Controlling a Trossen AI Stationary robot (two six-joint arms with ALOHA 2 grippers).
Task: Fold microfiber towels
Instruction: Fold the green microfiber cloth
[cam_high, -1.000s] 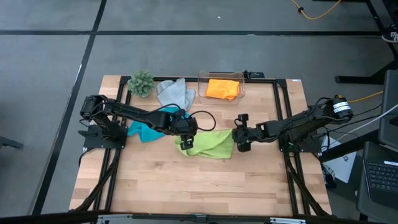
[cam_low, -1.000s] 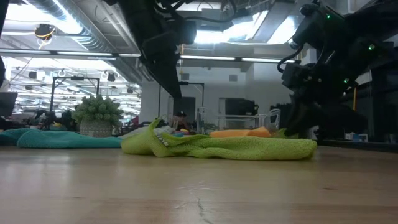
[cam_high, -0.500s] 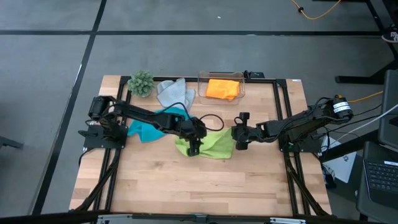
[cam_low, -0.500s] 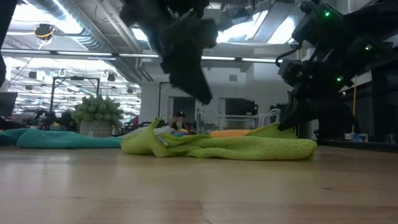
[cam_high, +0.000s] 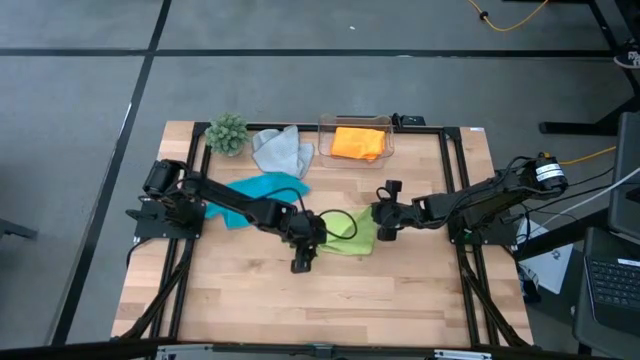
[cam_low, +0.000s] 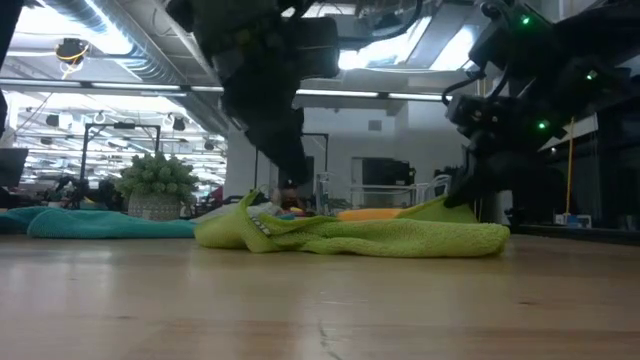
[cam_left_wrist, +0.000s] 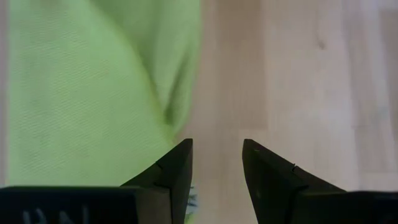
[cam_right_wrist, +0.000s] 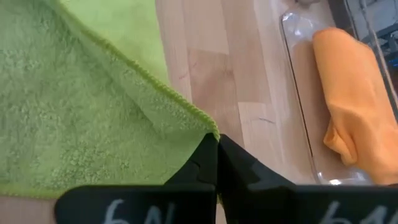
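Pinching one corner of the lime green microfiber towel (cam_right_wrist: 74, 124), the right pincer (cam_right_wrist: 214, 152) has its fingers fully closed on the hemmed edge, just beside the clear plastic box (cam_high: 356, 140) that holds the folded orange microfiber towel (cam_right_wrist: 351, 106). That green cloth lies crumpled at the middle of the wooden desk (cam_high: 400, 290). The left pincer (cam_left_wrist: 216, 163) hangs over the cloth's opposite edge with its fingers partly apart and nothing between them. To do this step well, I judge the left pincer should settle on a matching corner and close firmly, so both arms can lift and spread the cloth taut before folding. The turquoise blue microfiber towel (cam_high: 250, 195) and light grey microfiber towel (cam_high: 280, 150) wait behind.
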